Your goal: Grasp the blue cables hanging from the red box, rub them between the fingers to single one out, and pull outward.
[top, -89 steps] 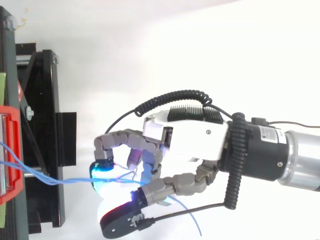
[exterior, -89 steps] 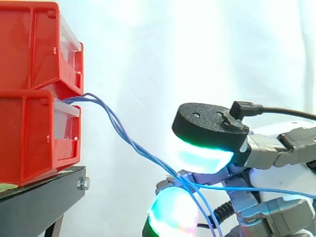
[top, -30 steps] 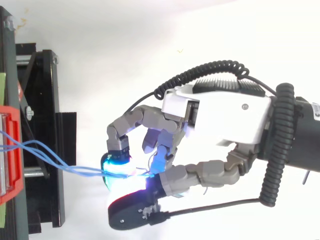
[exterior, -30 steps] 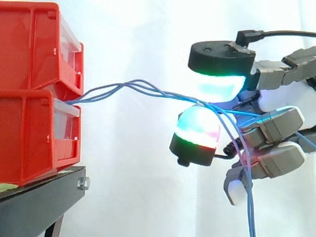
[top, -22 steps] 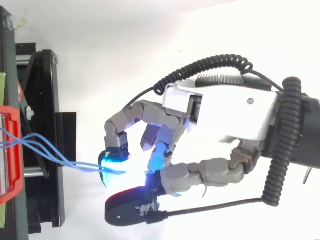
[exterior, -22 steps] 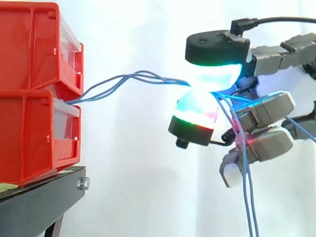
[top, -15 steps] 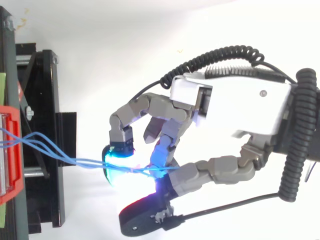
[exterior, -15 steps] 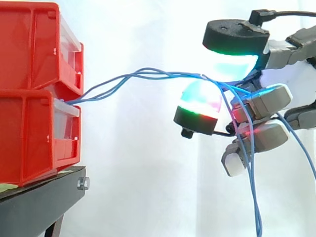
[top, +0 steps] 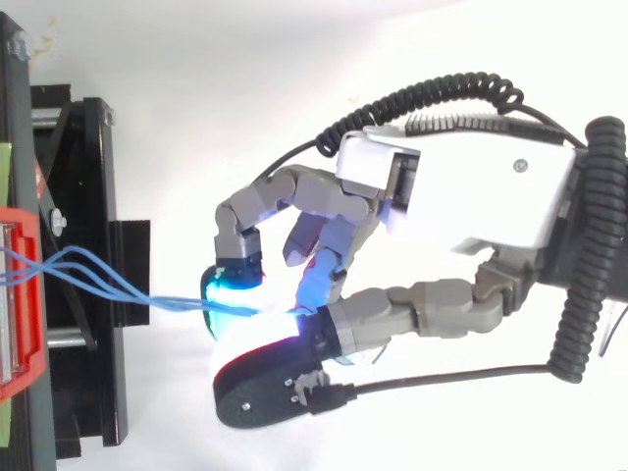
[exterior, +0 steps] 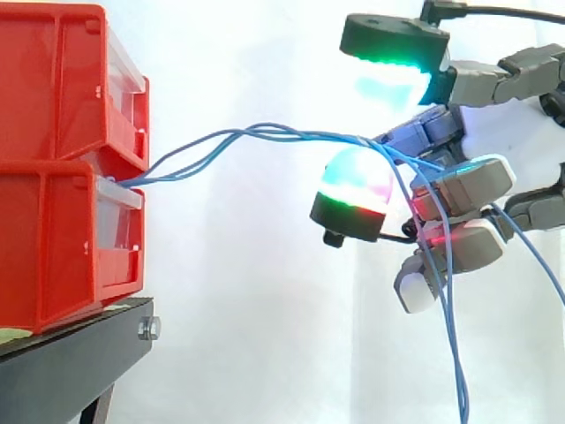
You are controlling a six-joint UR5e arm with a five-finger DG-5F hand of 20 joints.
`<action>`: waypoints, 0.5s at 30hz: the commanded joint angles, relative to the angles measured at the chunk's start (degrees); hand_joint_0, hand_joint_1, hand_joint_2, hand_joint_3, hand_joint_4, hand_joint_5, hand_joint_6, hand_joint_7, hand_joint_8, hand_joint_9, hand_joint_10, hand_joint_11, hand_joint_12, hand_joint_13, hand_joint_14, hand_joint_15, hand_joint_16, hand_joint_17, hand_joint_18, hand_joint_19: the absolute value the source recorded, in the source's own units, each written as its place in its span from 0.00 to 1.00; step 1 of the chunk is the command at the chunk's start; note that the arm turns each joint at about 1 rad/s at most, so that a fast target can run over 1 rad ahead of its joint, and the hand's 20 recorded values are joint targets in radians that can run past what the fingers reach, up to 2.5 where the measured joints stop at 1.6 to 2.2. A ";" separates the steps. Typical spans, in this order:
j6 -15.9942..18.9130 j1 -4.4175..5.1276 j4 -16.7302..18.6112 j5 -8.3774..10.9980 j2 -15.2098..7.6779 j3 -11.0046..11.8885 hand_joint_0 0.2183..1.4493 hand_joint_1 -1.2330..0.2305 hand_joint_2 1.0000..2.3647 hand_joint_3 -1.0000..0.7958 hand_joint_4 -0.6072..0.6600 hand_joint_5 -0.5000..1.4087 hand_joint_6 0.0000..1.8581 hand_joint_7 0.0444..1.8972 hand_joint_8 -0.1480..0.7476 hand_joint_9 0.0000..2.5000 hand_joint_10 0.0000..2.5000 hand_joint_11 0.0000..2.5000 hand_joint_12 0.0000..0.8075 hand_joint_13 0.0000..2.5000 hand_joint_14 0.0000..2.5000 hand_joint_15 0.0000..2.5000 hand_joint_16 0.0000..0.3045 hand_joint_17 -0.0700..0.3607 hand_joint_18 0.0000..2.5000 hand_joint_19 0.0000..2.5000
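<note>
Right of the red box (exterior: 62,238), blue cables (exterior: 265,132) rise twisted to the hand (exterior: 459,190), hooked over curled fingers, thumb pad (exterior: 393,53) clear above: best close thumb lightly and roll strands apart before pulling.

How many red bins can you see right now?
2: the upper bin stacked on the lower bin; blue cables come out where they meet. More may lie beyond the frame.

Hand (top: 461,196): we list it reaching in from the right, fingers (exterior: 459,190) curled round the blue cables (exterior: 265,134), thumb pad set high, apart from the glowing fingertip beneath.
</note>
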 commanded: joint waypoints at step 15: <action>-1.26 -0.91 -0.17 -0.08 -0.04 1.37 0.33 0.29 0.02 0.48 0.55 0.17 0.45 0.55 0.44 0.50 0.01 0.55 0.46 0.43 0.01 0.43 0.17 0.43 0.21 0.25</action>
